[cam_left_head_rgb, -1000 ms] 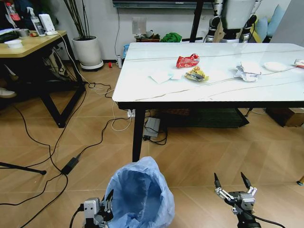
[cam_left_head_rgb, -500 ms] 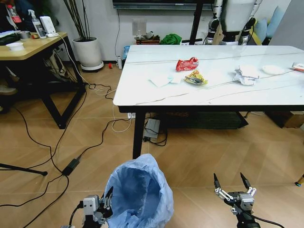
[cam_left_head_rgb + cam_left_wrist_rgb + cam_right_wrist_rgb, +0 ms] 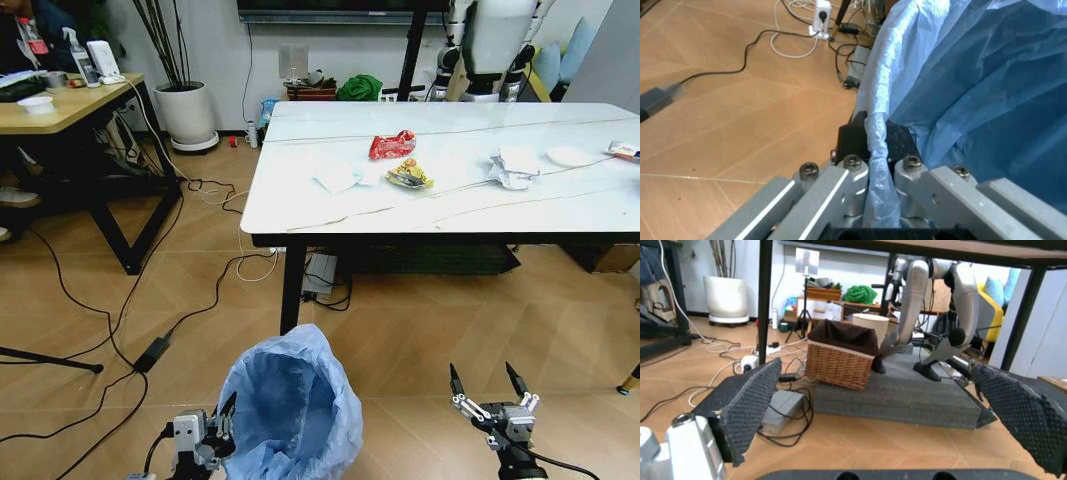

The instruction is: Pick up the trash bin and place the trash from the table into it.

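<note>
Head view. The small round trash bin lined with crinkled translucent light-blue plastic bag (image 3: 291,412) sits at the 6 o'clock edge of the scene, below the near left corner of the large white marble-look table with slim black legs (image 3: 600,200).

Left gripper (image 3: 205,447): clenched on the bin's rim at its 8 o'clock side; the left wrist view shows the bag's rolled edge (image 3: 878,135) pinched between the two metal fingers. Right gripper (image 3: 489,385): released, jaws spread wide, low at 5 o'clock and well apart from the bin.

Handling (a judgement): the bin looks light and empty, but the liner is thin, soft and slippery, so a hold that catches film alone could slide or tear; the firm rim under the bag is the place to grip.

Count on the tabletop: one red crumpled wrapper (image 3: 392,145), one yellow crumpled wrapper (image 3: 409,176), two white crumpled tissue heaps (image 3: 340,178) (image 3: 512,166), one white round disc (image 3: 571,156), and one thin printed tube (image 3: 623,150) at the 3 o'clock edge. One bin.
</note>
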Available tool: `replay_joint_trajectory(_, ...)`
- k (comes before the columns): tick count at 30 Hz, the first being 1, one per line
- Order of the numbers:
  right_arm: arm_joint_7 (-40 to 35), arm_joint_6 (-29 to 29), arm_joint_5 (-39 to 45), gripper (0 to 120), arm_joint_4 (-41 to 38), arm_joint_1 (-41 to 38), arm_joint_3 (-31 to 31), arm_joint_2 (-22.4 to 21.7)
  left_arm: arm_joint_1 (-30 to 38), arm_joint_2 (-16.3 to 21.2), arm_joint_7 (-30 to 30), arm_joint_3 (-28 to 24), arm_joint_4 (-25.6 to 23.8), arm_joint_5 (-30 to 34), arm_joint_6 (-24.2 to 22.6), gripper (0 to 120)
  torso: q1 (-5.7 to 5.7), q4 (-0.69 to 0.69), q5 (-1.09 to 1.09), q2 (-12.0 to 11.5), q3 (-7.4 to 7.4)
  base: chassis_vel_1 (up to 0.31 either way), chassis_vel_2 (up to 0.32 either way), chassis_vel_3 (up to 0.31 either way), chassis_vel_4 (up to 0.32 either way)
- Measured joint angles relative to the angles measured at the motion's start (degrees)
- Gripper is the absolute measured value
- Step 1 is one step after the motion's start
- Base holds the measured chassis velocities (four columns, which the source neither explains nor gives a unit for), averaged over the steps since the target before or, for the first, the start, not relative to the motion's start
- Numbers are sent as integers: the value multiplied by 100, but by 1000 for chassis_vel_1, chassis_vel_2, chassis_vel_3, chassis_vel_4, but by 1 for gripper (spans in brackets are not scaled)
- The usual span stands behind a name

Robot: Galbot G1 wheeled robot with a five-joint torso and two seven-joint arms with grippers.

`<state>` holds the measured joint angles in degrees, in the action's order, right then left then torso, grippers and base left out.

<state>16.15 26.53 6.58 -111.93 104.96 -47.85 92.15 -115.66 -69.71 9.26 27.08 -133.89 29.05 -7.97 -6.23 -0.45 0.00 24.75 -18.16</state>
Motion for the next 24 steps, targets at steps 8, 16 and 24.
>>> replay_joint_trajectory(8, -70, -58, 38, 100, 0, -51, -1, -2, 43, -15, 22, 38, 7, 61, -28, 0, -73, 0, 0, 187, -112, 0, 0, 0, 0)
replay_joint_trajectory(16, -71, -56, 39, 100, 31, -59, -1, -1, 54, -37, 34, 60, 19, 82, -35, 0, -140, 0, 0, 370, -228, 0, 0, 0, 0)
replay_joint_trajectory(24, -71, -33, 39, 100, 63, -56, 8, -2, 32, -39, 31, 70, 24, 30, -42, 0, -214, 0, 0, 561, -345, 0, 0, 0, 0)
